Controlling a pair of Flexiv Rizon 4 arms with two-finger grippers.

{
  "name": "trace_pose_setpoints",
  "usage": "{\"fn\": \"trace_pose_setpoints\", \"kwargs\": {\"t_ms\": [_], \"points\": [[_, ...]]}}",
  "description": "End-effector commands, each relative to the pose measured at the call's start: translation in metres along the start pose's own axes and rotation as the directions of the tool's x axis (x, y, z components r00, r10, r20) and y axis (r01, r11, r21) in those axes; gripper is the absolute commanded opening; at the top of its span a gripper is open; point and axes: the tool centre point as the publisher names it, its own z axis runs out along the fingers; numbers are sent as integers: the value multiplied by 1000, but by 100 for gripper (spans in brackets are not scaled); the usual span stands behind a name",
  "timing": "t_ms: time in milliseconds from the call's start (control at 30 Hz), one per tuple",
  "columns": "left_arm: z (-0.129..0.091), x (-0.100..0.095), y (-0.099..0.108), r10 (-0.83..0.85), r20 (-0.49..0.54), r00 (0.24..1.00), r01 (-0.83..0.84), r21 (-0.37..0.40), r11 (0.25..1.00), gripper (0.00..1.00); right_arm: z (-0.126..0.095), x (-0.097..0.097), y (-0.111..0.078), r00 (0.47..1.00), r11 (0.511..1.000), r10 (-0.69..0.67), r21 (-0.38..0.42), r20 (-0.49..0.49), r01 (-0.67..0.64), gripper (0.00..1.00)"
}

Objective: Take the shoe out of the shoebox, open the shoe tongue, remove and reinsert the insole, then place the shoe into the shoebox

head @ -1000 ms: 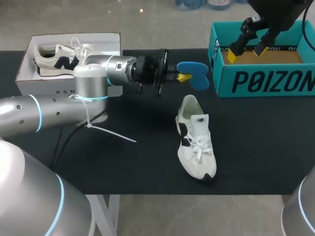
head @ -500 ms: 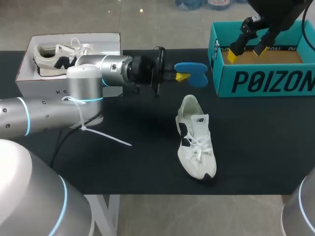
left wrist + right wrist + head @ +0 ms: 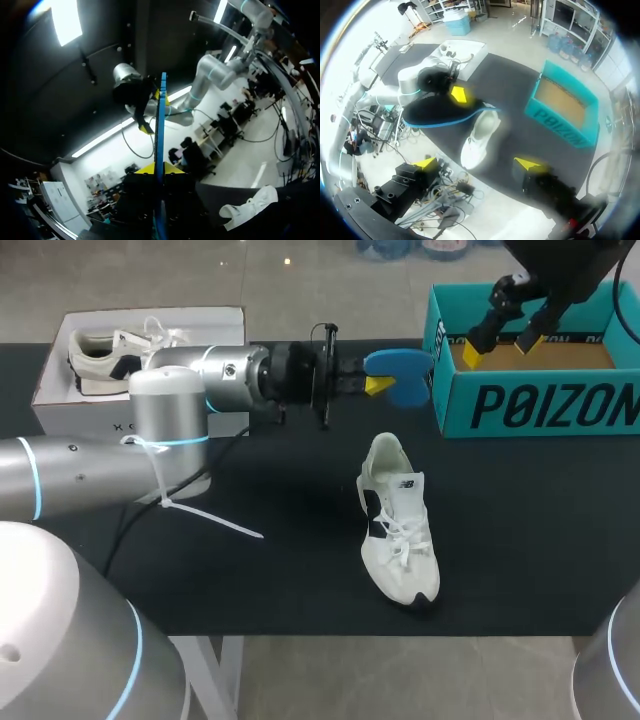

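Insole's out: left claw (image 3: 376, 386) pinching the blue insole (image 3: 402, 375) aloft just beside the teal box (image 3: 530, 410); shoe (image 3: 398, 530) on worktop (image 3: 250, 580) near the box; right claw (image 3: 499, 348) spread above the box; next, probably feed insole back into the shoe.

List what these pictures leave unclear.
Head view: the picture's edge cuts off the teal cardboard box; the right tool hides part of its floor.
Head view: the left arm hides part of the white cardboard shoebox.
Left wrist view: the blue foam insole in the left tool shows edge-on only; its faces are hidden.
Right wrist view: the white laced sneaker is blurred; its tongue is unclear.
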Motion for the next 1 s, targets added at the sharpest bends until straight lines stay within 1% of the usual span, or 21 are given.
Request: {"fn": "trace_pose_setpoints", "kwargs": {"t_ms": [33,733,800,833,900,1000], "points": [[0,4,0,2,11,1000,-2,-5,1000,0,1,0,2,1000,1000,0,4,0,0,100],[0,4,0,2,11,1000,-2,-5,1000,0,1,0,2,1000,1000,0,4,0,0,100],[2,-3,-5,-39,24,999,40,-51,998,0,1,0,2,1000,1000,0,4,0,0,100],[3,-5,-6,-70,19,997,71,-64,995,0,1,0,2,1000,1000,0,4,0,0,100],[4,-9,-9,-129,40,991,132,-99,986,0,1,0,2,1000,1000,0,4,0,0,100],[5,-14,-13,-229,68,971,235,-109,966,0,1,0,2,1000,1000,0,4,0,0,100]]}}
